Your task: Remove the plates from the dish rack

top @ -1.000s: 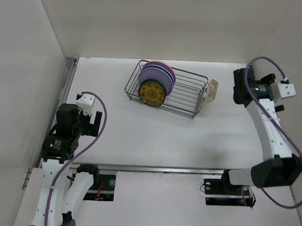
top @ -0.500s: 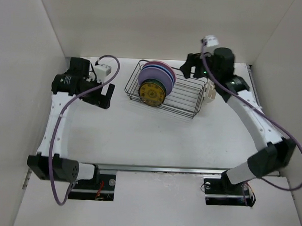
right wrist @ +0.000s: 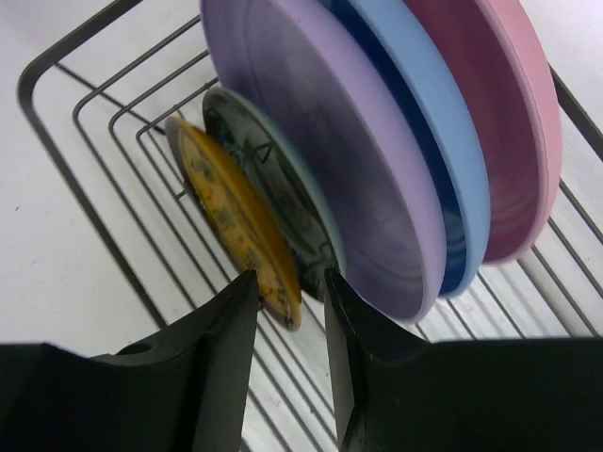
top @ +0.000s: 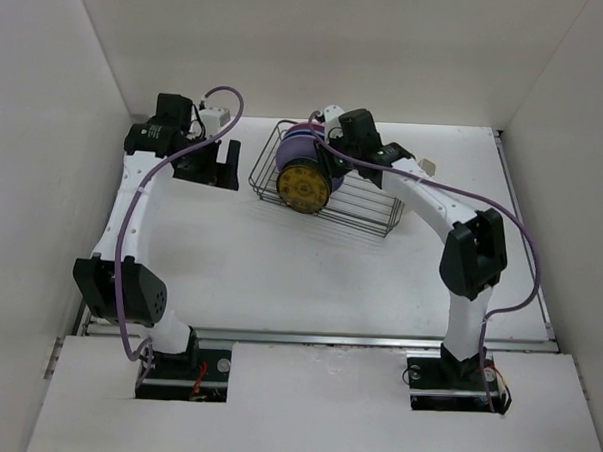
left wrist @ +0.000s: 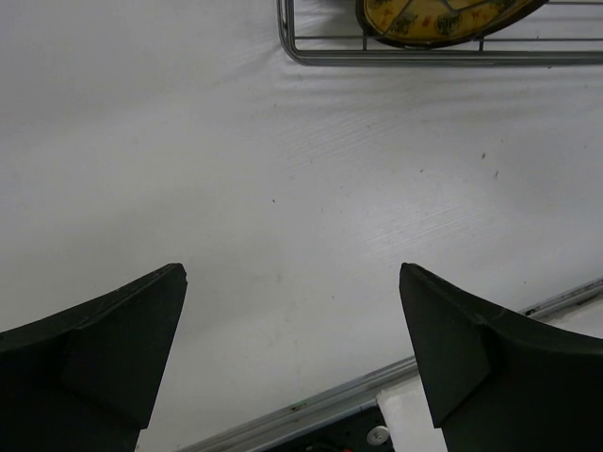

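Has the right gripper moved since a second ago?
Yes. In the top view the right gripper swung left from beyond the right end of the dish rack, and is now over the plates at its left end.

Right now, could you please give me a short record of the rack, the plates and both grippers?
dish rack: on the table, far centre, holding five upright plates
order, nearest the arms first: yellow plate, teal plate, lavender plate, light blue plate, pink plate
right gripper: narrowly open, fingers either side of the yellow plate's rim
left gripper: wide open, empty, over bare table left of the rack
plates unloaded: none
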Robot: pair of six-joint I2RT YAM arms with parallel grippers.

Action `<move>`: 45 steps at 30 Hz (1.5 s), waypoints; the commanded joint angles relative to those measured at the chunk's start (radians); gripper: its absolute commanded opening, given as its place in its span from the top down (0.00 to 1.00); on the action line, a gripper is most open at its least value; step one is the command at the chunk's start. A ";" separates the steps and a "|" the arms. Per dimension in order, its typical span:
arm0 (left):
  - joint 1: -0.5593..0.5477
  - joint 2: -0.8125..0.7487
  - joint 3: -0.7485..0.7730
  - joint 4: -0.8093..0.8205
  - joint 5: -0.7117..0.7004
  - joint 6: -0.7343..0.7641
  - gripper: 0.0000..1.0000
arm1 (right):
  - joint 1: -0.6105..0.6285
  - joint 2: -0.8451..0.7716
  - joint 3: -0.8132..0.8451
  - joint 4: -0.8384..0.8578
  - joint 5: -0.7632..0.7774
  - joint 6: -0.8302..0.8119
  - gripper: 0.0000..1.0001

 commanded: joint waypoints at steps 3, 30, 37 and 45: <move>-0.004 -0.007 -0.031 0.064 0.023 -0.037 0.05 | 0.002 0.081 0.109 0.010 0.013 -0.019 0.60; -0.004 -0.072 -0.146 0.174 -0.006 -0.090 0.11 | 0.123 -0.068 0.085 0.062 0.400 -0.090 1.00; -0.004 -0.061 -0.121 0.197 -0.139 -0.117 0.11 | 0.186 -0.132 0.186 -0.014 0.494 -0.090 1.00; 0.056 -0.061 -0.051 0.185 -0.227 -0.227 0.08 | 0.261 -0.154 -0.045 -0.101 0.021 -0.032 1.00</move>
